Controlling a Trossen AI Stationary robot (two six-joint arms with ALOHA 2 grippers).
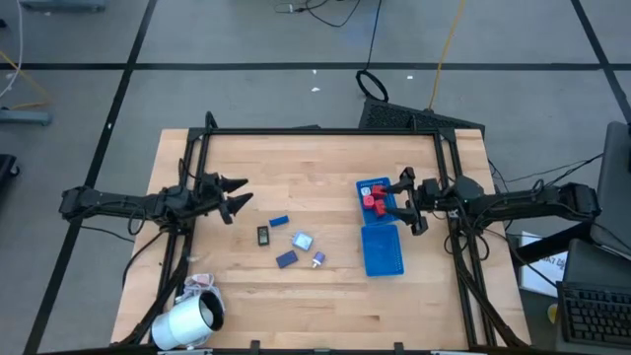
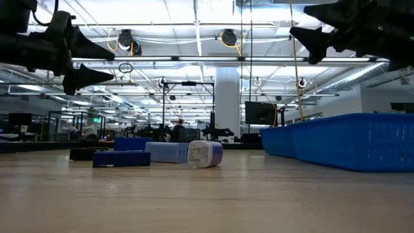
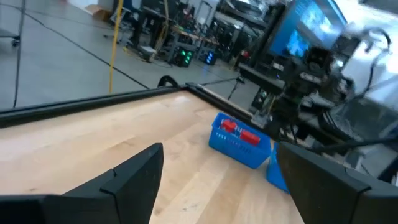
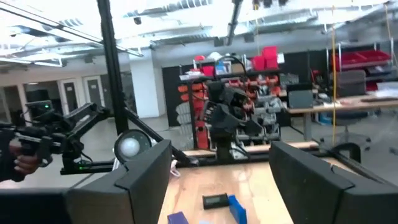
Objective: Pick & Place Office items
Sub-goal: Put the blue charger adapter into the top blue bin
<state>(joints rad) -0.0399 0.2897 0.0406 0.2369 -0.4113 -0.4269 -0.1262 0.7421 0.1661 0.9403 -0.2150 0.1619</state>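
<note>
Left gripper (image 1: 240, 195) raised above the bare wood at the left side of the table (image 1: 325, 296), fingers spread apart, nothing between them. Right gripper (image 1: 410, 202) hovering over the right edge of the blue tray (image 1: 383, 251), fingers also spread wide and empty; seen high above the tabletop in the low view (image 2: 309, 37).

Red blocks (image 1: 373, 201) lying in the far compartment of the tray, just left of the right gripper; also visible from the left wrist (image 3: 240, 131).

Loose pieces scattered on the wood between the two grippers, left of the tray: a dark blue block (image 1: 279, 220) farthest back, a black block (image 1: 263, 235) near it, a light blue block (image 1: 303, 241) toward the middle, another dark blue block (image 1: 287, 259) nearer the front, and a small white piece (image 1: 317, 260) just right of that. None touching the tray.

Big white roll (image 1: 187, 321) at the near left corner of the table, well apart from the rest.
</note>
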